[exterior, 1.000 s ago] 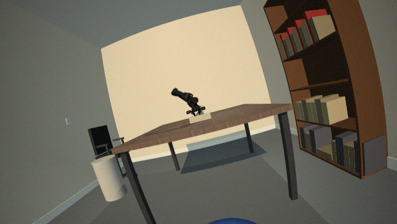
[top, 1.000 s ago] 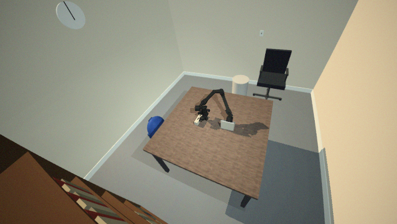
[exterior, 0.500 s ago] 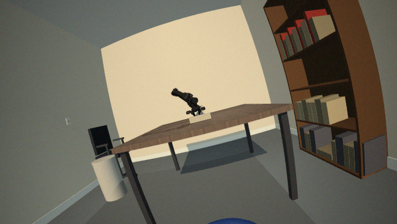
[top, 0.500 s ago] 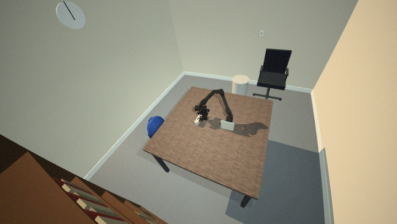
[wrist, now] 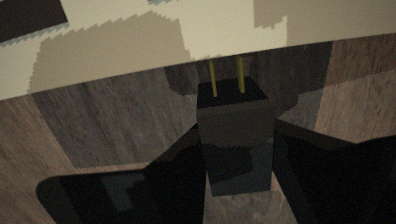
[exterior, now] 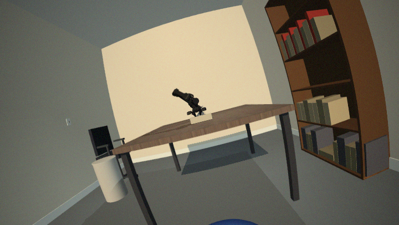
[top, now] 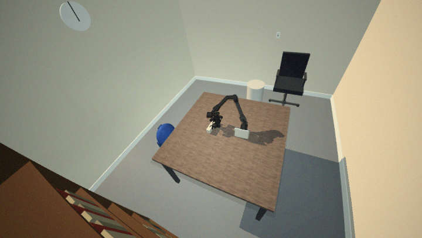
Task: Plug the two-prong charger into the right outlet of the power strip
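The power strip (top: 208, 129) (exterior: 201, 118) (wrist: 225, 32) is a cream block on the table, running across the top of the wrist view. A dark patch shows on it at the upper left; I cannot make out the outlets. My gripper (top: 213, 124) (exterior: 199, 113) (wrist: 229, 125) is shut on the dark charger (wrist: 236, 132), low over the table beside the strip. The charger's two gold prongs (wrist: 213, 80) (wrist: 241, 75) point at the strip. Their far ends meet the strip's edge in the wrist view; whether they touch it is unclear.
The wooden table (top: 224, 165) (exterior: 245, 113) bears the arm. A white upright panel (top: 241, 133) stands by the arm's base (top: 244, 125). A white bin (top: 255, 91) (exterior: 110, 178) and an office chair (top: 291, 84) stand beyond the table.
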Controlling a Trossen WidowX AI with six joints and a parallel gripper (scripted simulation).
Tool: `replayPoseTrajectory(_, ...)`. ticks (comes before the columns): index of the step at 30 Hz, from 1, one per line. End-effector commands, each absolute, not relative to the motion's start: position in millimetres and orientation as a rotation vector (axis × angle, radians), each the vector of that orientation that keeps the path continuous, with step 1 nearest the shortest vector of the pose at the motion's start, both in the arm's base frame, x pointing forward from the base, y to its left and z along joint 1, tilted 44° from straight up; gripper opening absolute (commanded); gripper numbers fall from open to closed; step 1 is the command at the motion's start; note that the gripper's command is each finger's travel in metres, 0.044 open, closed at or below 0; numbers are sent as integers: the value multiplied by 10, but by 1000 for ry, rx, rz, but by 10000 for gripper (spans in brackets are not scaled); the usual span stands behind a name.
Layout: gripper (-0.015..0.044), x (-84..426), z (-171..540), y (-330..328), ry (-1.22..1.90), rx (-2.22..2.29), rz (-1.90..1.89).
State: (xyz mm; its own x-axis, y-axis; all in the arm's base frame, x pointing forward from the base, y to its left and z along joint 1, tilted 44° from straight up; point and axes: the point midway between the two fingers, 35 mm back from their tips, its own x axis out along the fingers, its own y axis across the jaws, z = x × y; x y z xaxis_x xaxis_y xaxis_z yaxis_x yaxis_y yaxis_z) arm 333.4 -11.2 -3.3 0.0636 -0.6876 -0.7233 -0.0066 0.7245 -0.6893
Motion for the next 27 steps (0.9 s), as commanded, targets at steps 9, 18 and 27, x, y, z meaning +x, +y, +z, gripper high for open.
replayPoseTrajectory(9,0,3368,-24,-112,1431,-620,-565)
replayPoseTrajectory(18,0,3383,-22,-110,1431,-620,-565)
replayPoseTrajectory(27,0,3393,-23,-109,1431,-620,-565)
